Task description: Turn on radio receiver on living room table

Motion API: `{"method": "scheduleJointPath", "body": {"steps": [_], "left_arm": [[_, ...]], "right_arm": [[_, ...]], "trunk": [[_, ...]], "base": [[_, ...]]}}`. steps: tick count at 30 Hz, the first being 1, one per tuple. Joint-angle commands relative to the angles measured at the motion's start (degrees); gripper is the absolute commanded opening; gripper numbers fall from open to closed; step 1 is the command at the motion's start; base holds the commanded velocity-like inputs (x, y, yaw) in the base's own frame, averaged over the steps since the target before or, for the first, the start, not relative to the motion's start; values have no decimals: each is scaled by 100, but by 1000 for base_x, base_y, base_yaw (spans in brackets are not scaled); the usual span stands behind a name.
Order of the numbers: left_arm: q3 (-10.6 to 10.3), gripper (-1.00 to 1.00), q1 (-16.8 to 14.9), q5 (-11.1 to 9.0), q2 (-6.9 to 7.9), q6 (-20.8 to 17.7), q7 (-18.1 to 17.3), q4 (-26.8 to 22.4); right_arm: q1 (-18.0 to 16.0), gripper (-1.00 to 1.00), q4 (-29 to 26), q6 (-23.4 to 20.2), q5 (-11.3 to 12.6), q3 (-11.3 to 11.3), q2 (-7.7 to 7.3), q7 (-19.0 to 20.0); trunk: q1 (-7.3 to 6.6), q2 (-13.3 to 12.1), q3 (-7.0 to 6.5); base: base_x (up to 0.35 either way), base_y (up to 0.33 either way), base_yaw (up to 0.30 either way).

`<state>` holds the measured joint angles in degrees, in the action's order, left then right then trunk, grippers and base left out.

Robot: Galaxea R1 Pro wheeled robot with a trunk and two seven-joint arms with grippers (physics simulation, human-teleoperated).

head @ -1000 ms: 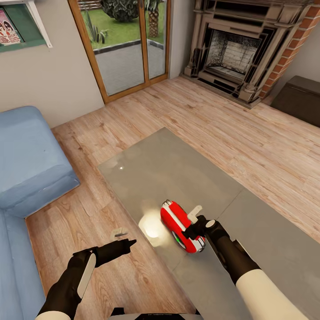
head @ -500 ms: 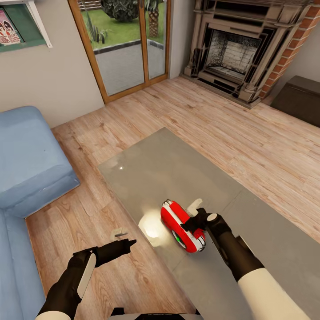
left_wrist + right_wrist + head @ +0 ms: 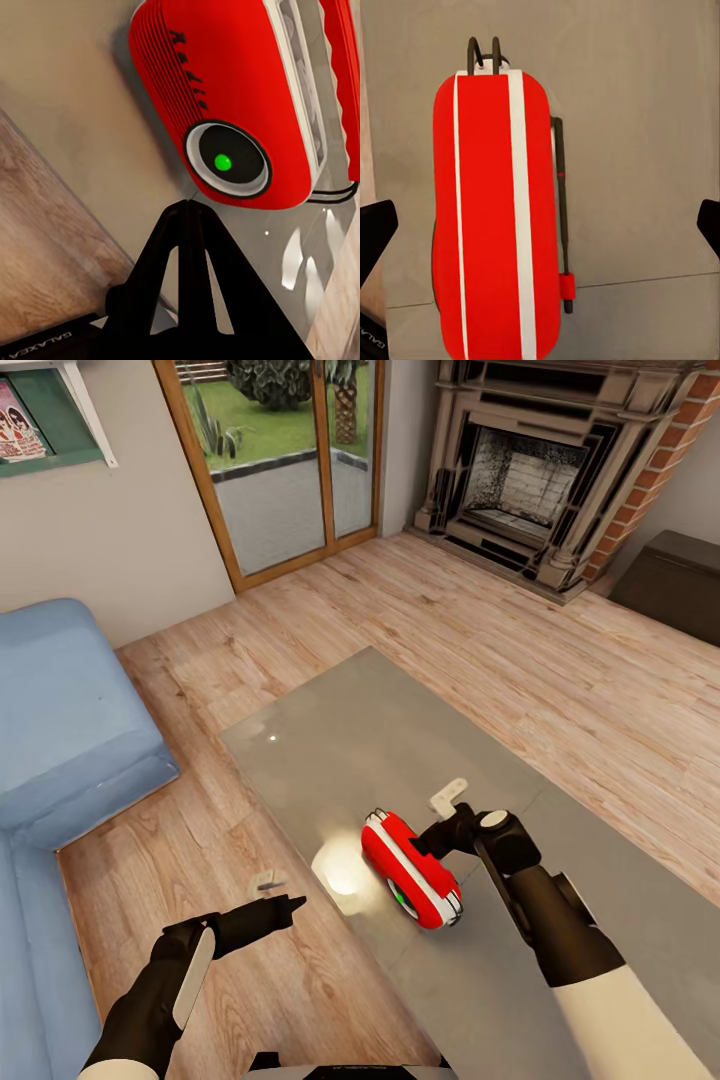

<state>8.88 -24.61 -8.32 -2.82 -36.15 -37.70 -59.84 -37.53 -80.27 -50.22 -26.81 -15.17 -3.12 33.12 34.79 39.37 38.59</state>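
One small rounded red radio receiver with white edge trim point(image 3: 410, 868) lies on the glossy grey-beige low desk point(image 3: 380, 740), near its edge closest to the robot, with a green light glowing in its round dial point(image 3: 227, 160). The right hand point(image 3: 447, 815) hovers just beside and above it, fingers spread wide apart. The left hand point(image 3: 283, 890) hangs over the light wood plank floor point(image 3: 560, 660), fingers pressed together, empty.

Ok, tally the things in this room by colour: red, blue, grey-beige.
Red: 1, the small rounded red radio receiver
Blue: 1, the blue fabric sofa
Grey-beige: 1, the glossy grey-beige low table
Total: 3
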Motion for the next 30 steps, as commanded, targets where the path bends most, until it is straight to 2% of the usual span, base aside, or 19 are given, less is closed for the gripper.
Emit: {"method": "scheduleJointPath", "body": {"steps": [1, 30], "left_arm": [[0, -100, 0, 2, 0, -4, 0, 0], [0, -100, 0, 5, -8, 35, 9, 7]], "right_arm": [[0, 100, -2, -2, 0, 2, -2, 1], [0, 100, 3, -5, 66, 12, 4, 1]], "trunk": [[0, 0, 0], [0, 0, 0]], "base": [[0, 0, 0], [0, 0, 0]]}}
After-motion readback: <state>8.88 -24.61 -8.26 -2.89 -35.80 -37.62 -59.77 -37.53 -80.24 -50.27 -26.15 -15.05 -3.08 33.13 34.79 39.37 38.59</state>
